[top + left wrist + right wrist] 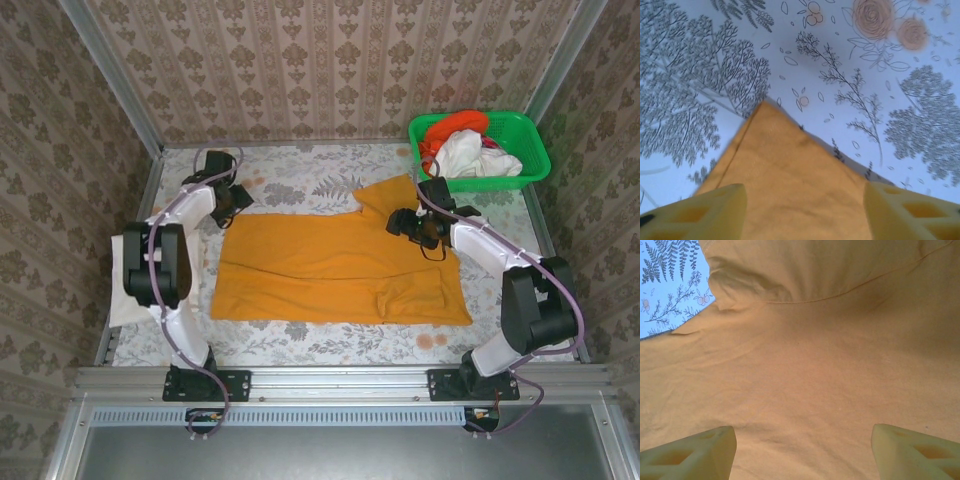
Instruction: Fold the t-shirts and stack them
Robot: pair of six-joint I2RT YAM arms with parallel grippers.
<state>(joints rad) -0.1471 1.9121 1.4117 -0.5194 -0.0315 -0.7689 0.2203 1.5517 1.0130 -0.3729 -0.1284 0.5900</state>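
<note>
Amber-orange t-shirt (pixel 340 270) lies partly folded across the middle of the table (pixel 290 180) in the top view, hem toward the left arm and collar end toward the right, so that both arms can reach an end of it. The left claw (pixel 232 200) sits at its far left corner and the right claw (pixel 400 222) over its far right part, near the sleeve. A white t-shirt (pixel 480 155) and a red-orange t-shirt (pixel 455 128) are heaped in the green basket (pixel 530 150) at the far right corner, apparently waiting their turn.

From the left wrist, a corner of the amber-orange t-shirt (pixel 790 185) points away over the flowered table (pixel 865 75). The left claw (pixel 804 189) straddles that corner with its jaws apart, one finger (pixel 715 210) on each side, nothing clamped. The placement suits pinching the corner for a fold.

From the right wrist, the amber-orange t-shirt (pixel 815 365) lies close below, a seam curving across it and a strip of table (pixel 670 285) at the upper left. The right claw (pixel 802 432) hangs over the cloth with jaws wide, gripping nothing. The fold looks already begun.
</note>
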